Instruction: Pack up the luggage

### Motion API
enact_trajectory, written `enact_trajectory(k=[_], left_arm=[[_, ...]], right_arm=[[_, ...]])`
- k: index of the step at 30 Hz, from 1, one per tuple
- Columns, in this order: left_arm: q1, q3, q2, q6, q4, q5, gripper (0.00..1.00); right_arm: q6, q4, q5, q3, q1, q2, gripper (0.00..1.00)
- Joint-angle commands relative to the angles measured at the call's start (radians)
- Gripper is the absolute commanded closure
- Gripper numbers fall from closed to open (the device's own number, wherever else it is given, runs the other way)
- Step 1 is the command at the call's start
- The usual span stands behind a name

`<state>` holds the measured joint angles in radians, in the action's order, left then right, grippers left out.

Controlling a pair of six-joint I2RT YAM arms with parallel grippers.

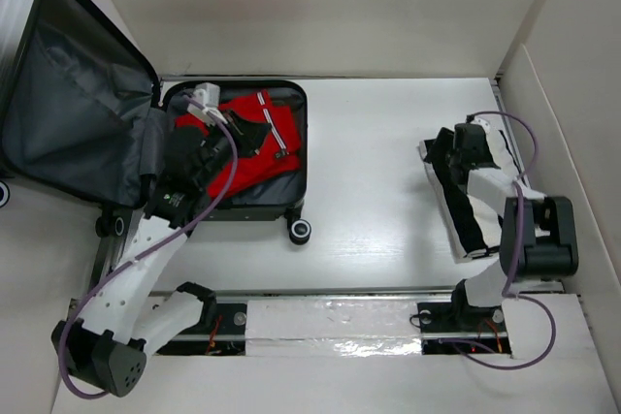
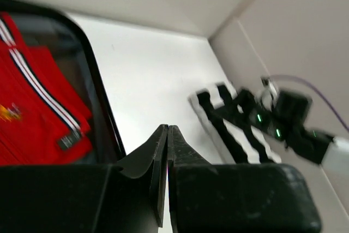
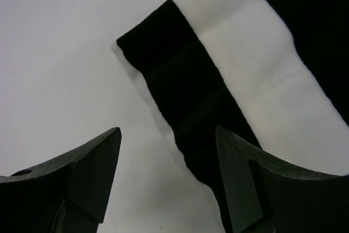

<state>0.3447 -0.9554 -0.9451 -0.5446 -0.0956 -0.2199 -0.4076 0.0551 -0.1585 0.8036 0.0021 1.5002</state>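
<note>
The luggage [image 1: 299, 104] lies open at the far left, its grey-lined lid [image 1: 68, 94] raised to the left. A folded red garment [image 1: 267, 147] with black and white trim lies in its base and also shows in the left wrist view [image 2: 38, 113]. My left gripper [image 1: 233, 143] is over the suitcase base, and its jaws [image 2: 167, 130] are shut with nothing between them. A black-and-white striped garment [image 1: 475, 225] lies on the table at the right. My right gripper [image 1: 448, 154] is open [image 3: 166, 135] just above the garment's far end [image 3: 240, 69], not touching it.
The suitcase rim [image 2: 98, 91] and a wheel [image 1: 301, 232] stand between the two arms. White walls enclose the table at the back and right. The right arm [image 2: 289, 118] shows in the left wrist view above the striped garment [image 2: 234, 129].
</note>
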Motion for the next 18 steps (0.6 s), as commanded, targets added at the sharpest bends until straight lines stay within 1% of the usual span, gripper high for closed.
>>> enact_trajectory(k=[1,2,3,4,5,6,7,9,10,11,12,13,14,15,16,17,18], left_arm=[[0.168,0.085,-0.026,-0.044,-0.134,0.028,1.00],[0.169,0.086,-0.035,-0.043,-0.135,0.056,1.00],[0.241,0.111,-0.062,-0.043,-0.183,0.083,0.99],[0.266,0.116,-0.082,-0.044,-0.199,0.109,0.97],[0.283,0.121,-0.101,-0.048,-0.217,0.106,0.97],[0.298,0.135,-0.122,-0.051,-0.239,0.099,0.97],[0.336,0.139,-0.153,-0.043,-0.272,0.103,0.96],[0.396,0.136,-0.176,-0.016,-0.273,0.154,0.94],[0.463,0.133,-0.190,0.004,-0.250,0.231,0.92],[0.493,0.129,-0.193,0.033,-0.236,0.278,0.91],[0.516,0.132,-0.193,0.041,-0.227,0.310,0.90],[0.531,0.139,-0.190,0.041,-0.225,0.335,0.88],[0.531,0.155,-0.184,0.038,-0.237,0.330,0.87],[0.531,0.194,-0.176,0.023,-0.257,0.320,0.86],[0.531,0.211,-0.164,0.018,-0.295,0.309,0.84],[0.531,0.224,-0.161,0.015,-0.303,0.307,0.84],[0.531,0.237,-0.161,0.014,-0.305,0.304,0.83]], right_arm=[[-0.016,-0.052,0.054,0.146,-0.005,0.162,0.24],[-0.011,-0.078,0.063,0.169,-0.005,0.163,0.25],[-0.008,-0.095,0.091,0.190,-0.005,0.217,0.25],[-0.007,-0.116,0.099,0.209,-0.005,0.241,0.27],[0.003,-0.136,0.099,0.247,-0.005,0.259,0.37],[0.007,-0.156,0.093,0.265,0.004,0.282,0.37],[0.013,-0.185,0.083,0.282,0.004,0.293,0.37],[0.027,-0.215,0.076,0.337,0.015,0.321,0.43],[0.032,-0.253,0.082,0.362,0.015,0.351,0.43],[0.045,-0.282,0.085,0.390,0.015,0.370,0.43],[0.059,-0.317,0.089,0.464,0.025,0.391,0.43],[0.070,-0.386,0.082,0.503,0.026,0.434,0.45],[0.067,-0.405,0.089,0.531,0.035,0.451,0.50],[0.066,-0.419,0.099,0.552,0.035,0.460,0.46],[0.072,-0.431,0.076,0.586,0.068,0.468,0.55],[0.073,-0.440,0.085,0.598,0.078,0.485,0.63],[0.064,-0.448,0.100,0.614,0.078,0.495,0.65]])
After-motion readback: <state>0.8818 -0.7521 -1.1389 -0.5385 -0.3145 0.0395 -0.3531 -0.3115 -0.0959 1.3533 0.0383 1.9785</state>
